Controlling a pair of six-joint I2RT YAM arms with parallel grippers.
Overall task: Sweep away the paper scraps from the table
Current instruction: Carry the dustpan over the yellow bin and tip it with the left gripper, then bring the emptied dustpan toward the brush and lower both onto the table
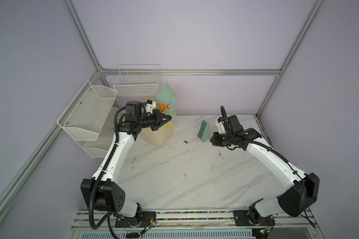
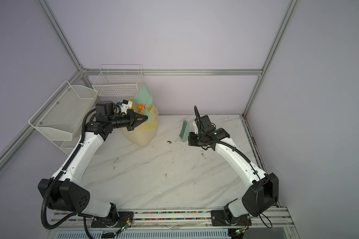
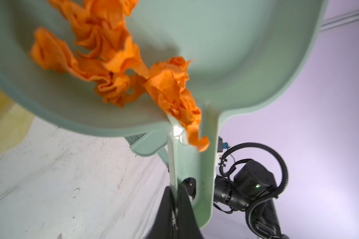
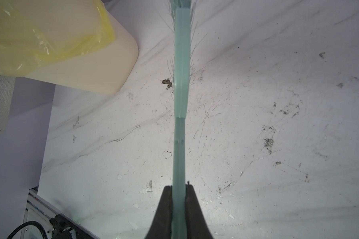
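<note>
Dustpan clenched by left gripper, brush by right gripper. Orange paper scraps bunched at handle channel: could be jammed, or spilled beside bin if tipped off-centre.

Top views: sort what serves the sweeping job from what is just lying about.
In the job: paper scraps in the dustpan, left gripper holding it, brush in the right gripper, lined bin, table.
Lying about: wire basket, mesh shelves.
</note>
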